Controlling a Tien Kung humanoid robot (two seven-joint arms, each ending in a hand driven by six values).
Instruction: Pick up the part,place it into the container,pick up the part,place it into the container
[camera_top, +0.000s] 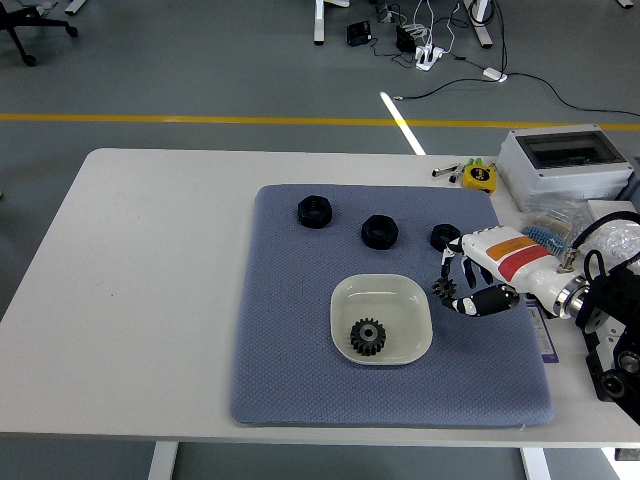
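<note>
My right hand (462, 282) is white with black fingers and comes in from the right over the blue-grey mat (290, 340). Its fingers are curled on a small black gear (444, 291), held well above the mat beside the right rim of the cream bowl (381, 318). A black gear (367, 337) lies inside the bowl. Three black ring-shaped parts sit in a row at the mat's far side: one at the left (314, 211), one in the middle (379, 231), one at the right (445, 237), close behind my hand. My left arm is out of view.
A grey plastic box (565, 165) stands at the table's far right, with a yellow tape measure (479, 177) beside it. Bags of small parts (600, 240) lie by the right edge. The white table (150, 260) stretches out left of the mat.
</note>
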